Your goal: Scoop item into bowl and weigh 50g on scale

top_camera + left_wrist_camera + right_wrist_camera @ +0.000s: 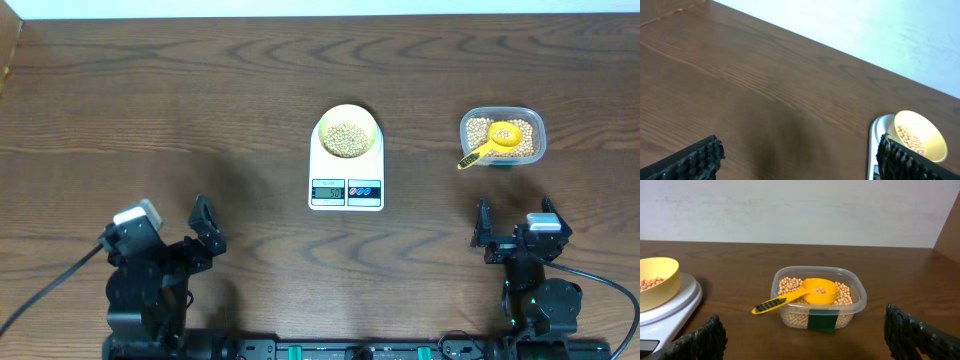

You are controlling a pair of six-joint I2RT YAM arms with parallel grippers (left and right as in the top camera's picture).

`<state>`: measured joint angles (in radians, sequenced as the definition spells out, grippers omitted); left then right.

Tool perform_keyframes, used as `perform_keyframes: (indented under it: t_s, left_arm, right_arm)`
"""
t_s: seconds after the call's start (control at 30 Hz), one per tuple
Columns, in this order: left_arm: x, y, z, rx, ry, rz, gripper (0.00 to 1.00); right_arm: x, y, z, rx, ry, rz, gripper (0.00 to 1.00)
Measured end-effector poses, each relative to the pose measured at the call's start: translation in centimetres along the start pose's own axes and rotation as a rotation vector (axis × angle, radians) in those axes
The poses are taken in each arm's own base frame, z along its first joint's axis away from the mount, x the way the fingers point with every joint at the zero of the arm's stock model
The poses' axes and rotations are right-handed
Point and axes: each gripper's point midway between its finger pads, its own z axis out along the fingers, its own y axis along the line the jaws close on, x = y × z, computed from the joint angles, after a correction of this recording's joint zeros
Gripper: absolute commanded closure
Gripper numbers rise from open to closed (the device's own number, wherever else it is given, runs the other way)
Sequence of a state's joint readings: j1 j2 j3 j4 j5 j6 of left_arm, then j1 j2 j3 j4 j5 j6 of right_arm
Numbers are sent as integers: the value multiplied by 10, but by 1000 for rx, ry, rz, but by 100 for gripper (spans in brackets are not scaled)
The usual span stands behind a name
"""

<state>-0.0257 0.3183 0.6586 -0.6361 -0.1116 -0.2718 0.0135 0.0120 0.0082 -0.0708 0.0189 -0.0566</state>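
The pale yellow bowl (347, 132) stands on the white scale (346, 177) at the table's middle and holds tan beans (347, 139). It also shows in the left wrist view (920, 135) and the right wrist view (657, 282). The scale's display (328, 190) is lit; its digits read about 50. More beans fill a clear tub (502, 137), (818, 297) at the right. My left gripper (205, 226), (800, 157) is open and empty near the front left. My right gripper (514, 228), (805, 337) is open and empty, in front of the tub.
A bright yellow scoop (495, 143), (802, 294) lies in the tub, its handle sticking out over the left rim toward the scale. A green tape patch (822, 320) marks the tub's front wall. The table's back edge meets a white wall.
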Motion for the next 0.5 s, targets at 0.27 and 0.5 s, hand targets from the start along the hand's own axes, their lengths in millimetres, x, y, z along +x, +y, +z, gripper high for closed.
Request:
perform_keyframes:
  t_s: [0.27,0.5]
  left_arm:
    - [16,12,2,-10,-63,-13,0]
    - [23,15,14,-4,-122,16,0]
  right_arm:
    - [0,0,0,0,0,0,1]
    - [0,0,0,0,0,0,1]
